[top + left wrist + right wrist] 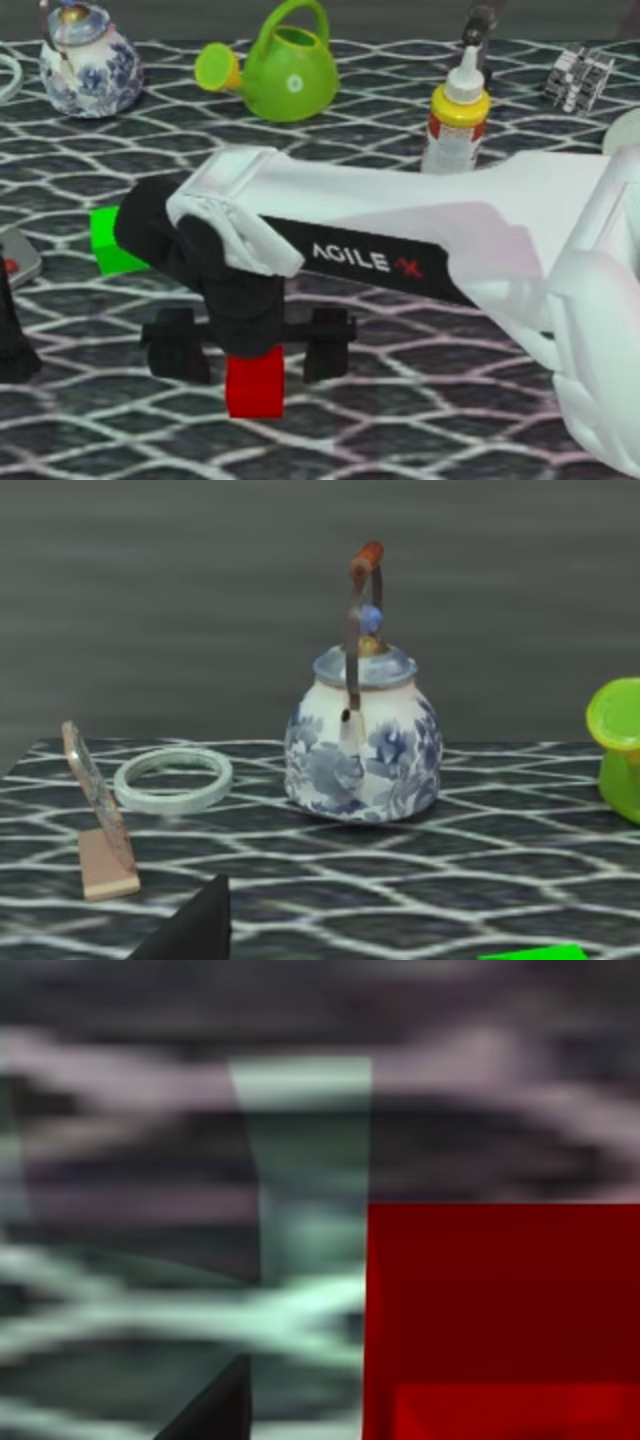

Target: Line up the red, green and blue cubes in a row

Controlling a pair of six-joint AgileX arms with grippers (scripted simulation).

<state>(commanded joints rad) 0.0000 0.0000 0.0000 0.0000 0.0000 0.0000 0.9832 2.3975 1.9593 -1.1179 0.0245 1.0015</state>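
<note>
The right gripper [252,345] hangs over the table's middle front, fingers spread wide, straddling the red cube [255,382] without gripping it. The green cube [115,242] sits just beyond, toward the left, partly under the arm. The left gripper [12,350] is parked at the left edge.

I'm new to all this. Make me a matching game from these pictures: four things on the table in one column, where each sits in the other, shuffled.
Things:
1. small bright red cube
2. small bright green cube
3. blue-and-white porcelain teapot
4. round lime-green watering can

Places:
A. far left corner of the table
B. between the right gripper's fingers
C. far edge, near the middle
D. left side, partly hidden by the right arm

Pairs: 1-B, 2-D, 3-A, 4-C
</note>
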